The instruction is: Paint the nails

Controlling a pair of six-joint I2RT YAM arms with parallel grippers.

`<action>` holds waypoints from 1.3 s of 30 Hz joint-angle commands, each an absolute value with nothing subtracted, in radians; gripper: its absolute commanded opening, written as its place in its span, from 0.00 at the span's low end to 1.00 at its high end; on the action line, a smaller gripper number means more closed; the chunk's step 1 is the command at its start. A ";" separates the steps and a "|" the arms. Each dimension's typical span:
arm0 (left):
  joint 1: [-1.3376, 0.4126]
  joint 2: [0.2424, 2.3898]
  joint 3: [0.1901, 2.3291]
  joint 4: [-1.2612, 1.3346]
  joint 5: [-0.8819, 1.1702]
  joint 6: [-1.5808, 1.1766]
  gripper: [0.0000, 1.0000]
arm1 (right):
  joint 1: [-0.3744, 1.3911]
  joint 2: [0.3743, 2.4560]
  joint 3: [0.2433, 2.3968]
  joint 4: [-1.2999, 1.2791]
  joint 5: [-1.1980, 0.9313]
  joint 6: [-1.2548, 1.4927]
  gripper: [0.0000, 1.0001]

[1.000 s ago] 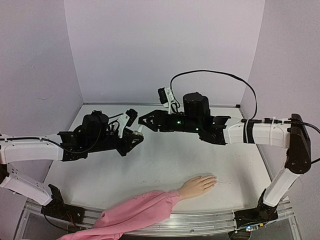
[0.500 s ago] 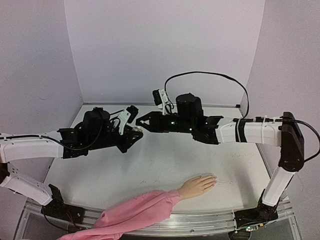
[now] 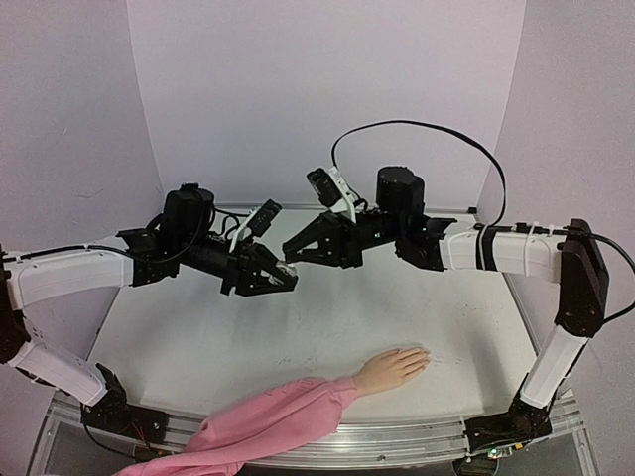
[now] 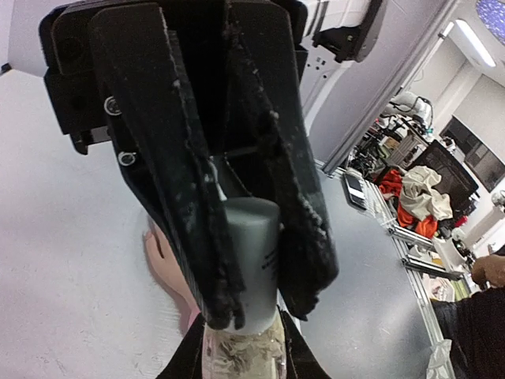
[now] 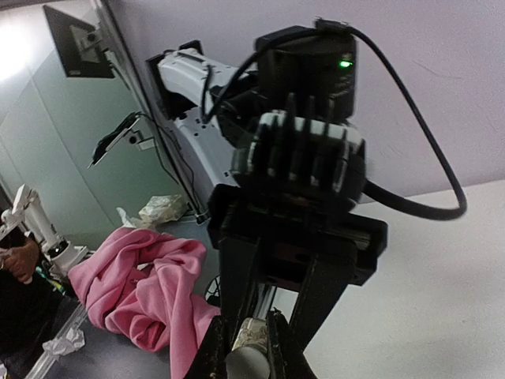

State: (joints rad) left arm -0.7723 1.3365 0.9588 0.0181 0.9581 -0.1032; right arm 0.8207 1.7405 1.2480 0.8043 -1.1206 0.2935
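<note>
White table [image 3: 327,327], left arm [image 3: 69,276], right arm [image 3: 501,253] raised, jaws meeting on bottle [image 4: 254,260]

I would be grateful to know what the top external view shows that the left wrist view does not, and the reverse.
Only top external: the looping black cable and silver front rail. Only left wrist: the small grey cap clamped between the right jaws, plus a cluttered room behind. Both: the peach mannequin hand lying on the white table.

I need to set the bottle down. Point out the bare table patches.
Bare table between the left arm and the pink sleeve; more between the right arm and the mannequin hand. Crowded mid-table, where the left tool and right tool meet at the bottle.
</note>
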 commanded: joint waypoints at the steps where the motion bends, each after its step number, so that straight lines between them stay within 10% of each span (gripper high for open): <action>1: -0.772 1.268 0.968 0.108 0.946 -0.074 0.00 | 0.817 1.697 1.280 0.815 -1.212 0.242 0.25; 8: -0.788 1.184 0.879 0.100 0.179 -0.022 0.00 | 0.770 1.665 1.292 0.689 -0.807 0.306 0.72; 15: -0.827 1.203 0.883 0.100 -0.089 0.058 0.00 | 0.790 1.728 1.344 0.629 -0.589 0.528 0.76; 29: -0.921 1.245 0.902 0.098 -0.195 0.143 0.00 | 0.859 1.889 1.515 0.631 -0.561 0.612 0.47; 39: -0.923 1.210 0.890 0.095 -0.128 0.115 0.00 | 0.862 1.875 1.487 0.632 -0.633 0.558 0.03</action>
